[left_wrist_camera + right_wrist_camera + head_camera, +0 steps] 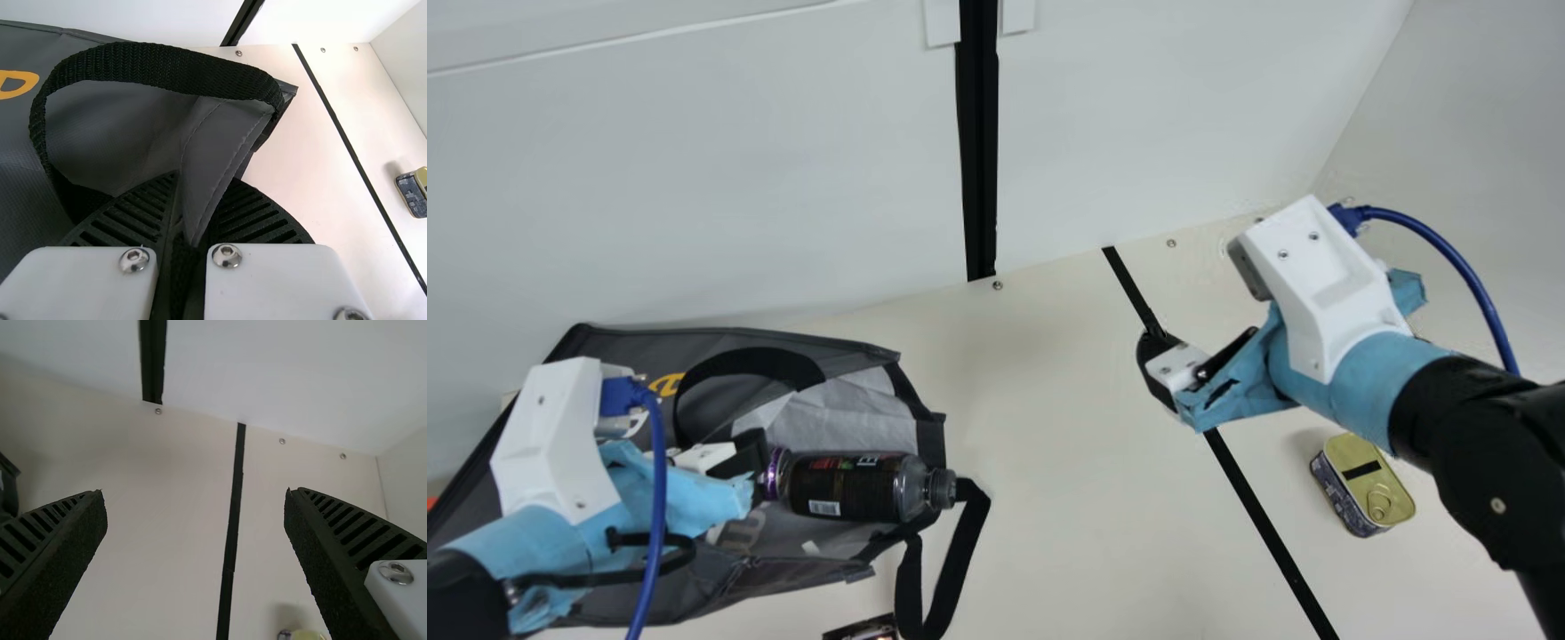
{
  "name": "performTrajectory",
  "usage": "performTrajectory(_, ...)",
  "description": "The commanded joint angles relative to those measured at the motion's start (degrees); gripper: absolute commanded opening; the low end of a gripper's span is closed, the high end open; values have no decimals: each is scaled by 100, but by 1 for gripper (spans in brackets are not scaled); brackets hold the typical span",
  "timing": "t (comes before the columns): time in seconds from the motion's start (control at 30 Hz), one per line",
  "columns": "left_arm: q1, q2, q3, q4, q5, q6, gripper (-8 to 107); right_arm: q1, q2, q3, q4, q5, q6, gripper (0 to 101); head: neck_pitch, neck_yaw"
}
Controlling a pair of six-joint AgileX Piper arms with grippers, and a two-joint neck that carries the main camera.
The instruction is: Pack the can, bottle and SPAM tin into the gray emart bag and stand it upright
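Main view: we locate the gray bag (pixel 636 345), bottle (pixel 849 485) and left gripper (pixel 754 464) lower left, right gripper (pixel 1158 366) right of centre, tin (pixel 1368 482) lower right. Left wrist view: we clamp a bag fold (pixel 215 157), centre. Right wrist view: we hold the fingers (pixel 57 553) wide apart.

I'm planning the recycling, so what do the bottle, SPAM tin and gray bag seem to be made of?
SPAM tin: metal, by its shiny gold lid and pull ring. Bottle: probably clear plastic, perhaps glass; its shoulder is glossy and see-through. Gray bag: matte synthetic fabric, possibly coated, with stitched seams; its black handle looks like ribbed webbing.
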Motion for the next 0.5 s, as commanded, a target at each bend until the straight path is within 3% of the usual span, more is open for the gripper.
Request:
performTrajectory(0.0, 0, 0, 0, 0, 0, 0, -8, -16, -54, 16, -323, 54, 344, 95, -130, -5)
performTrajectory(0.47, 0, 0, 0, 0, 0, 0, -8, 281, -544, 81, -1846, 830, 1961, 95, -130, -5)
